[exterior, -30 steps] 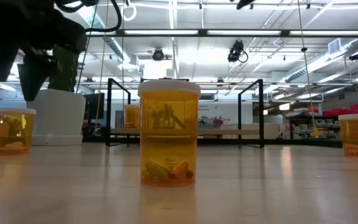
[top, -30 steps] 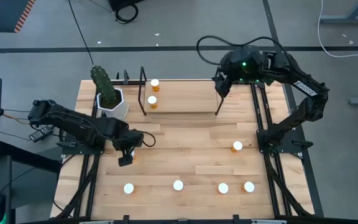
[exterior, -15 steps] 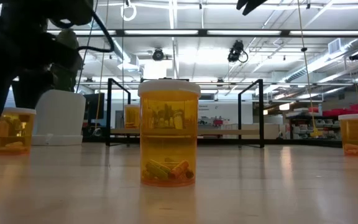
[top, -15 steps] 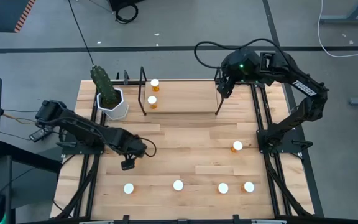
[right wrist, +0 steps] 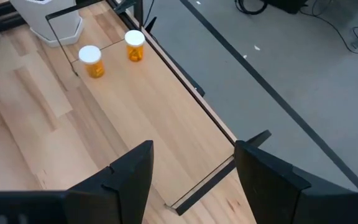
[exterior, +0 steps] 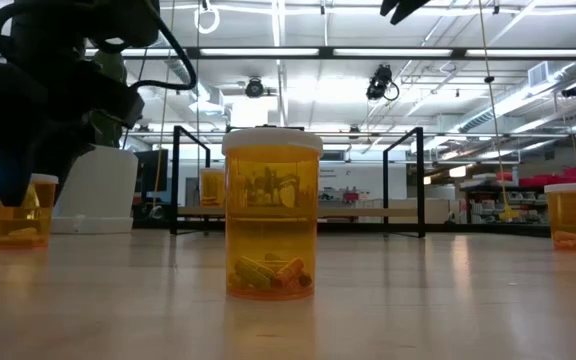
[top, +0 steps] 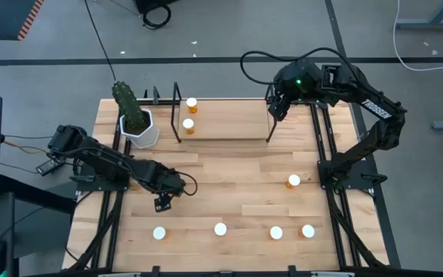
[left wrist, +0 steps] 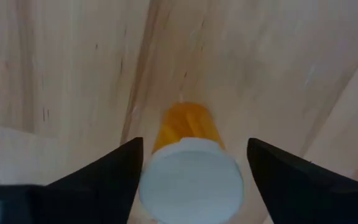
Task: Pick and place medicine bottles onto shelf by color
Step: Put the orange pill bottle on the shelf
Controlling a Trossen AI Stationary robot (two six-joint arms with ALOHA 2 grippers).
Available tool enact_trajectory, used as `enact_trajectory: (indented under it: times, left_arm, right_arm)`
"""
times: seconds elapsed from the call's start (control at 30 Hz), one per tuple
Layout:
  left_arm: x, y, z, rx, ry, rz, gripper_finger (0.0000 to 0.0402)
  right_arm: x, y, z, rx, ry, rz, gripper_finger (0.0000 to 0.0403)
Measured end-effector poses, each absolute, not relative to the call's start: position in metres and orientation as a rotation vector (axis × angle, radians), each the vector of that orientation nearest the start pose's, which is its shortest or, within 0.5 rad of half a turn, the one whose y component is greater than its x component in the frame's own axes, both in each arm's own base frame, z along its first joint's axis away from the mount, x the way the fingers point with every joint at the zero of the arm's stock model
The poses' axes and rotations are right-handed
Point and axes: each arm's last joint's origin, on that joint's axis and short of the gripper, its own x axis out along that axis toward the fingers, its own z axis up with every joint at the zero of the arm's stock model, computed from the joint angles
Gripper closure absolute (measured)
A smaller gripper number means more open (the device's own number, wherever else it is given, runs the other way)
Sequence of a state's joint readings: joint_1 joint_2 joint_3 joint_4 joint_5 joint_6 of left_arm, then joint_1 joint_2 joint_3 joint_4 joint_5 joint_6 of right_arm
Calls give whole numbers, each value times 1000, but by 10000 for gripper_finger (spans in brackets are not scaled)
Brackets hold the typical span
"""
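A: The left pincer [top: 162, 205] has come down and now straddles a medicine bottle [left wrist: 190, 174].

B: Gripped?

A: Not visibly; in the left wrist view the fingers [left wrist: 107, 177] flank its white cap with gaps either side. From above the arm hides that bottle.

B: The rest?

A: Two bottles [top: 190, 114] stand on the shelf [top: 221, 127] at the back edge; four line the front edge [top: 220, 228], one sits near the right edge [top: 293, 181]. The right pincer [top: 274, 109] hangs open over the shelf's right end, unmoved; the low view cuts it off.
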State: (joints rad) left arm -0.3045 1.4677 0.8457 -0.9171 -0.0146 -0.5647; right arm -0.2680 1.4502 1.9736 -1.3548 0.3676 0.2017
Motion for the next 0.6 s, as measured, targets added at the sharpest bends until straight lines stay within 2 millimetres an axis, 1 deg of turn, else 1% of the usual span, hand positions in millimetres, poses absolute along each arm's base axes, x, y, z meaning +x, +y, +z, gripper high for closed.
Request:
enact_trajectory:
  times: [0.23,0.43,0.53,0.6]
  left_arm:
    - [226,-64,185,-228,1514,220,160]
    - [238,-56,202,-248,1470,217,201]
    - [244,-52,211,-248,1444,204,207]
    - [247,-49,217,-249,1434,201,203]
  right_arm:
    - [223,-72,470,145,779,-682,172]
    - [223,-72,470,138,780,-679,172]
    - [223,-72,470,138,781,-678,172]
    - [223,-72,470,128,785,-674,172]
